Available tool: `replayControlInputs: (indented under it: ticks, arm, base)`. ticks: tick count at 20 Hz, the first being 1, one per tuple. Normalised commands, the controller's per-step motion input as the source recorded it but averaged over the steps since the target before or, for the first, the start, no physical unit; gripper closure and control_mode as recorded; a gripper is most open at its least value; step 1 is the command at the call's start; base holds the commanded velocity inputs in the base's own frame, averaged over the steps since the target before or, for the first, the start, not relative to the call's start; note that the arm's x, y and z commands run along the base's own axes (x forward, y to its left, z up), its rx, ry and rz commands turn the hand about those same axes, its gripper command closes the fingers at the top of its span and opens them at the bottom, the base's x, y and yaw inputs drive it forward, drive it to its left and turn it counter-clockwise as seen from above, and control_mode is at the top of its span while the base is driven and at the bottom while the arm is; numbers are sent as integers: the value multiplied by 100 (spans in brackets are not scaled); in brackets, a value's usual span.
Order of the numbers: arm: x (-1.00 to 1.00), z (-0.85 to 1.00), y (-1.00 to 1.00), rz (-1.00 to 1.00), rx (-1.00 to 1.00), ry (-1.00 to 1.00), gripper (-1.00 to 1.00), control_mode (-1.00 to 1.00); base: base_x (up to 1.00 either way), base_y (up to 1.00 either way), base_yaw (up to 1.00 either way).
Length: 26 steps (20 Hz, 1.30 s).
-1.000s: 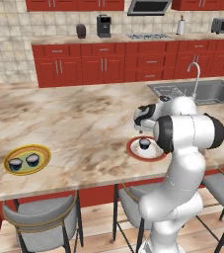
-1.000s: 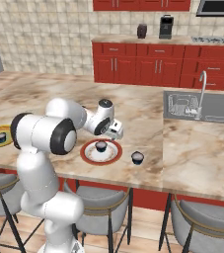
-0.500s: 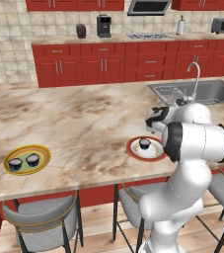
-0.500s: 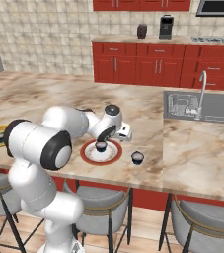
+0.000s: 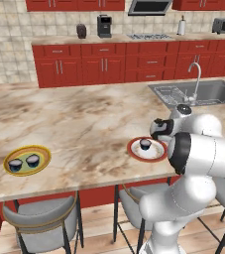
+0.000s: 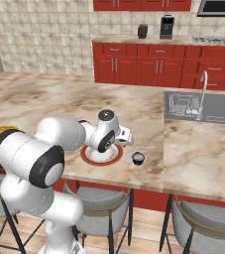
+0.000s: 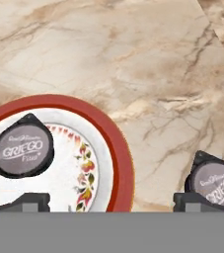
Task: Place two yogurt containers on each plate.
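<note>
Hovering gripper (image 7: 106, 202): seen low over the marble counter (image 5: 84, 119), at the right edge of the red plate (image 7: 126, 168) — in the hand view its two dark tips are spread wide, one over the plate's white centre, one beside the loose cup; nothing is held between them.
Gripper in base views: the hand is seen at (image 6: 125, 137), just above the far side of the red plate; the finger gap cannot be made out there.
Red plate: placed near the counter's front edge (image 5: 153, 155), white flowered centre, red rim.
Cup on red plate: one yogurt cup (image 7: 22, 150) is seated on the plate's white centre, lid up, grey label readable; also seen at (image 5: 144, 144).
Loose cup: a second yogurt cup (image 7: 214, 183) is found on the bare counter, just beside the red plate but not touching it — to the right of the plate in the right base view (image 6: 138, 158).
Yellow plate: set well apart on the left end of the counter (image 5: 40, 151), green centre.
Cups on yellow plate: two cups are seated side by side on it, (image 5: 15, 165) and (image 5: 32, 160), close together; contact between them cannot be told.
Sink: set into the counter to the right (image 5: 213, 92), with a faucet (image 5: 197, 79) at its back.
Stools: grey seats (image 5: 39, 221) are tucked under the counter's front edge.
</note>
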Motion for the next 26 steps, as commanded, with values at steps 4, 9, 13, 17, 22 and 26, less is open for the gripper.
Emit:
replayControlInputs:
  ticks: [4,9,13,17,22,26]
  arm:
    - [-3,19,-41,0,0,10,-100,-100]
    - [0,-1,-53,0,2,1,-100,-100]
    - [-5,-8,-63,0,2,0,-100,-100]
    - [-35,-3,-43,0,0,0,-100,-100]
    - [-26,-5,-20,0,0,0,-100,-100]
    - [0,-14,0,0,0,0,-100,-100]
  base:
    - [0,0,0]
    - [0,0,0]
    - [0,0,0]
    - [0,0,0]
    - [0,0,0]
    - [0,0,0]
